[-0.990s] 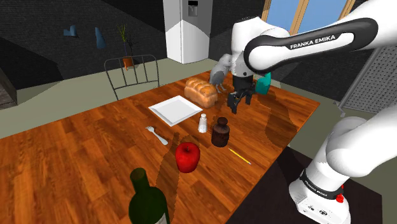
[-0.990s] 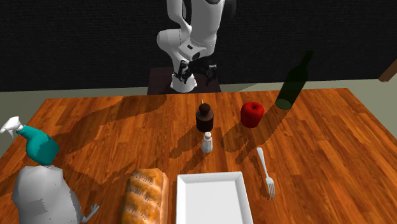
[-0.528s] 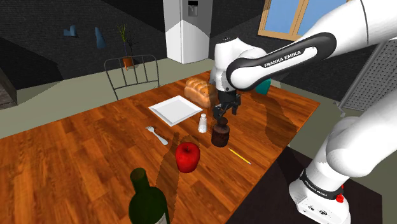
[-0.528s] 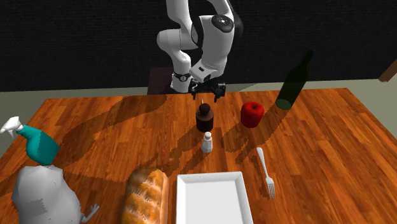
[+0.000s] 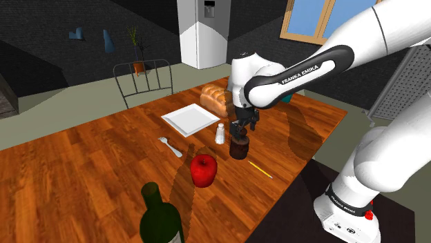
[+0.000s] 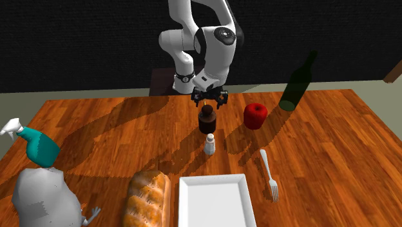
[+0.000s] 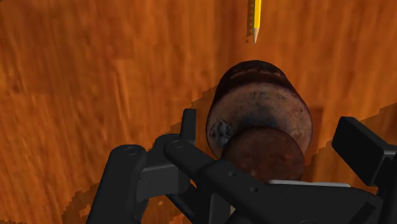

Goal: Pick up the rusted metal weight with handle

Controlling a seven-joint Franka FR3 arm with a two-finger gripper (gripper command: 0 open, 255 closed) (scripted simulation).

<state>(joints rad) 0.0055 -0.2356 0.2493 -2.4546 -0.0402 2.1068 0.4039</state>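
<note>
The rusted weight (image 5: 239, 148) is a short dark brown cylinder with a round knob on top, standing upright near the middle of the wooden table (image 5: 83, 166). In the second exterior view the weight (image 6: 207, 121) stands just behind the white shaker. My black gripper (image 5: 242, 130) hangs directly over it, pointing down, also seen as the gripper (image 6: 209, 100) above the knob. In the wrist view the gripper (image 7: 272, 127) is open, its fingers (image 7: 188, 124) standing apart on either side of the weight (image 7: 257, 102) and not touching it.
A white shaker (image 5: 220, 133) stands close beside the weight, a red apple (image 5: 203, 169) and a yellow pencil (image 5: 260, 169) lie nearer the front. A white plate (image 5: 190, 119), bread loaf (image 5: 217, 101), fork (image 5: 170, 146) and green bottle (image 5: 160, 217) share the table.
My gripper has travelled to right above the weight and come lower, its fingers still apart. The weight and the other things have not moved.
</note>
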